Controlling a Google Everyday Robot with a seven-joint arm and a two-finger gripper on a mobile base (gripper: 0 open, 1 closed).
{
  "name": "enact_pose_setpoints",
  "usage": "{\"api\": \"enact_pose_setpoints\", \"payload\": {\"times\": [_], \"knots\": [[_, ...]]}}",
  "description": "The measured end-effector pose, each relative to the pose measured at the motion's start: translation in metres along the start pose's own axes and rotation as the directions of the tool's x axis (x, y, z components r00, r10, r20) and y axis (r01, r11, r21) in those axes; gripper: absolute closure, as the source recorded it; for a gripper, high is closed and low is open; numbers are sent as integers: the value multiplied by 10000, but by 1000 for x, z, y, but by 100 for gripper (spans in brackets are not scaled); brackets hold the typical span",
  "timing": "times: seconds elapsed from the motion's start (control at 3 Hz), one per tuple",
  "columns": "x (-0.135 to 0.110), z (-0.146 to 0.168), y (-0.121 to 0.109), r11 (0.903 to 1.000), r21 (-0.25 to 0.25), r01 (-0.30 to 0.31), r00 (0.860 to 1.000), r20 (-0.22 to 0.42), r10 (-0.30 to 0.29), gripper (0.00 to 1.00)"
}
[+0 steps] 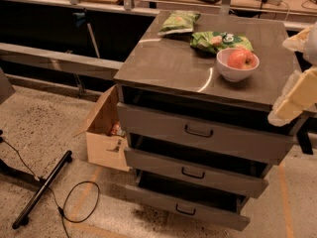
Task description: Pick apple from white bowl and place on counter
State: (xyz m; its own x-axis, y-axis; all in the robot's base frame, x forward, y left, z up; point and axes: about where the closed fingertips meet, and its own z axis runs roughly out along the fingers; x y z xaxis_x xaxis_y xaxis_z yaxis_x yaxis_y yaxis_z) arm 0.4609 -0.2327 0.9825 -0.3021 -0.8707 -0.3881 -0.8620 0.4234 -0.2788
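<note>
One apple (241, 59) sits in the white bowl (233, 74), up and left of the gripper (292, 100). The gripper hangs at the counter's (168, 63) right front corner, well apart from the bowl; it is open. The bowl is near the right side, back from the front edge. Open counter lies left of the bowl. Two green snack bags (218, 41) lie behind it. The apple is round, with no clear long axis.
</note>
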Motion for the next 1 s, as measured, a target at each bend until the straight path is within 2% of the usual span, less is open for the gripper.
{"api": "enact_pose_setpoints", "payload": {"times": [0.33,0.67,1.0], "knots": [[9,1,-38,9873,1043,-1196,9903,832,1112,0],[18,13,-77,9460,2169,-2408,9676,1294,2166,0],[10,5,-100,9092,2840,-3044,9467,1957,2558,0]]}}
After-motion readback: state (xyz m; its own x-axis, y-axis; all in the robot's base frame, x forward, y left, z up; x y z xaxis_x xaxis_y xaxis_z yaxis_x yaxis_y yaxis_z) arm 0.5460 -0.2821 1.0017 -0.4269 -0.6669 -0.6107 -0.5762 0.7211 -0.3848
